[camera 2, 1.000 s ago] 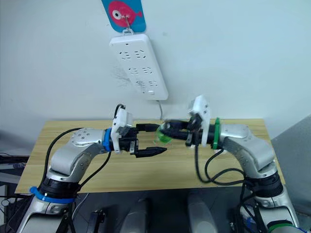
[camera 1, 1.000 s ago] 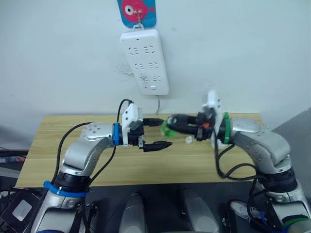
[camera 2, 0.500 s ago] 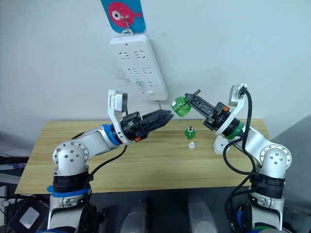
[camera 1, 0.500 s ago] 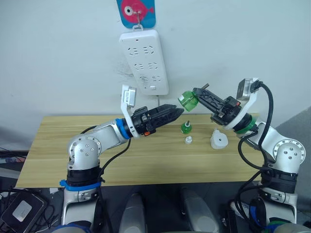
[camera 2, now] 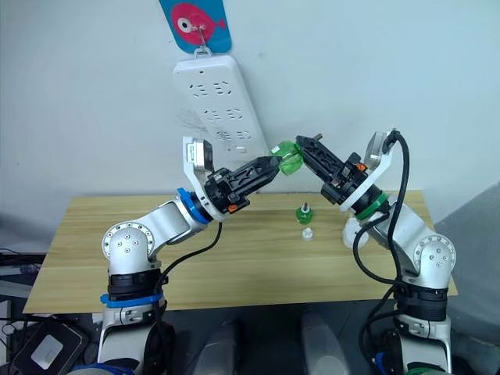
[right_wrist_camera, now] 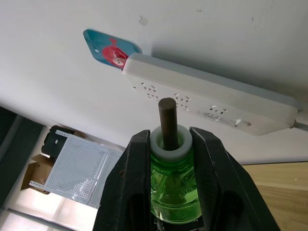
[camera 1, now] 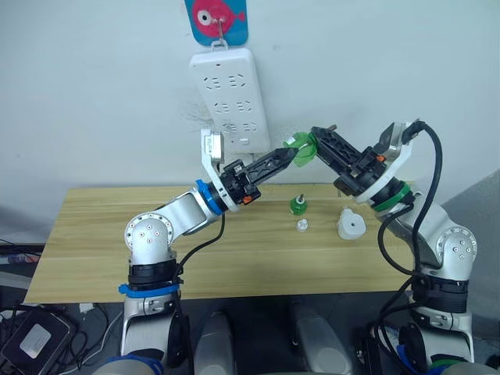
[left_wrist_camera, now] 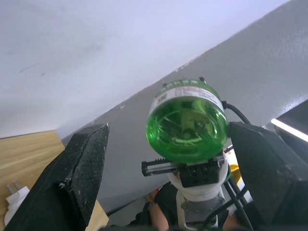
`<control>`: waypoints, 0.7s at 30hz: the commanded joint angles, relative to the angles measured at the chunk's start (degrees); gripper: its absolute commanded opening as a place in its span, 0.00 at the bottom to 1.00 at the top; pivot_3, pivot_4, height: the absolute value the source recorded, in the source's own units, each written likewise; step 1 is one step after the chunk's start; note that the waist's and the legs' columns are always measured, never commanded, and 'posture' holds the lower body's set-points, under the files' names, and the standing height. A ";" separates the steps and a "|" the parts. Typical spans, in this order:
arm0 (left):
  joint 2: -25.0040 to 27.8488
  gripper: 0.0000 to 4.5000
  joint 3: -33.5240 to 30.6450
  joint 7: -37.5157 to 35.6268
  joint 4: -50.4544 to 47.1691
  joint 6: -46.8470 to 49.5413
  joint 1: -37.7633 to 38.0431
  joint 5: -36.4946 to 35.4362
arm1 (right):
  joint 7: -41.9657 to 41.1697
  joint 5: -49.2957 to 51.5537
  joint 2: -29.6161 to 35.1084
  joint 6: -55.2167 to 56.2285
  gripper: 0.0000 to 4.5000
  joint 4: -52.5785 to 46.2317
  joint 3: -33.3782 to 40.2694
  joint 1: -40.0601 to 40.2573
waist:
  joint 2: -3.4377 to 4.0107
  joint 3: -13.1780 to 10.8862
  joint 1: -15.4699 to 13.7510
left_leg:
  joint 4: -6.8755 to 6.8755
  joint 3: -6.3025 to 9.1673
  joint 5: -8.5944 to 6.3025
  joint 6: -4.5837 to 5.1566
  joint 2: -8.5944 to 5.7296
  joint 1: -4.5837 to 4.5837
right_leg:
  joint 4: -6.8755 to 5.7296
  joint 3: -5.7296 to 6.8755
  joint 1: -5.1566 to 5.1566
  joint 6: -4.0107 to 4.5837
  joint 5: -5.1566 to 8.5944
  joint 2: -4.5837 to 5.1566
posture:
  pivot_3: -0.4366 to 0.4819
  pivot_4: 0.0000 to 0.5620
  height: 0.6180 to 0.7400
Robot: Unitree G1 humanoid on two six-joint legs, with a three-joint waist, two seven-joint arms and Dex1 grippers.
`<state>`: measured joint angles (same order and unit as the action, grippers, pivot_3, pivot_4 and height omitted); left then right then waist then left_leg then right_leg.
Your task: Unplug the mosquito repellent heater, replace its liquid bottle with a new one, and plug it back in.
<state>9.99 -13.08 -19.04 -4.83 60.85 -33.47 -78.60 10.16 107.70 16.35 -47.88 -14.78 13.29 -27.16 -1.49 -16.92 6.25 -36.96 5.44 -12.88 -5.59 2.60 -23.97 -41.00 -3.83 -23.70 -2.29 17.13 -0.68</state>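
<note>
Since a moment ago our left hand (camera 1: 291, 154) has risen, spread around the green bottle (camera 2: 287, 158) our right hand (camera 1: 316, 142) clamps; a misaligned handover drops it. The heater (camera 1: 351, 225) sits on the surface (camera 1: 94, 242)

A: What can't you make out?
B: The clear green plastic liquid bottle (right_wrist_camera: 171, 190) is pinched between the right end effector (right_wrist_camera: 169, 144) fingers, which cover its sides.
A: And the small white cap-like piece (camera 1: 301, 226) on the desk (camera 1: 117, 234) below?
B: Too small to tell.
</note>
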 commanded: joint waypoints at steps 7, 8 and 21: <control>-0.58 0.94 0.39 -2.97 0.22 0.66 -0.22 -4.58 | -1.01 2.55 1.95 2.50 0.18 -4.04 -1.96 1.06 | 0.01 0.02 0.01 | 0.00 0.00 0.00 0.00 0.00 0.00 | 0.00 -0.01 0.00 0.00 0.00 0.00 | 0.30 0.38 1.00; -0.64 0.94 0.53 -2.98 0.34 0.58 -0.26 -4.72 | -1.04 2.66 2.08 2.62 0.18 -4.05 -2.09 1.11 | 0.01 0.02 0.01 | 0.00 0.00 0.00 0.00 0.00 0.00 | 0.00 -0.01 0.00 0.00 0.00 0.00 | 0.30 0.38 1.00; -4.14 0.94 2.91 4.05 -2.05 -1.03 -2.01 -8.47 | -1.64 3.67 3.49 3.40 0.18 -4.27 -3.44 1.38 | 0.00 0.03 0.01 | 0.00 -0.03 0.00 0.00 0.00 0.00 | 0.02 -0.06 0.00 0.00 0.00 -0.01 | 0.30 0.38 1.00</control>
<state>6.31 -10.30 -15.48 -4.19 60.57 -34.51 -85.08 9.84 109.38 19.56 -45.22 -16.30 9.80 -25.87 -1.49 -16.88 6.26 -36.95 5.41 -12.88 -5.58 2.60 -23.96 -40.99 -3.89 -23.69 -2.30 17.13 -0.70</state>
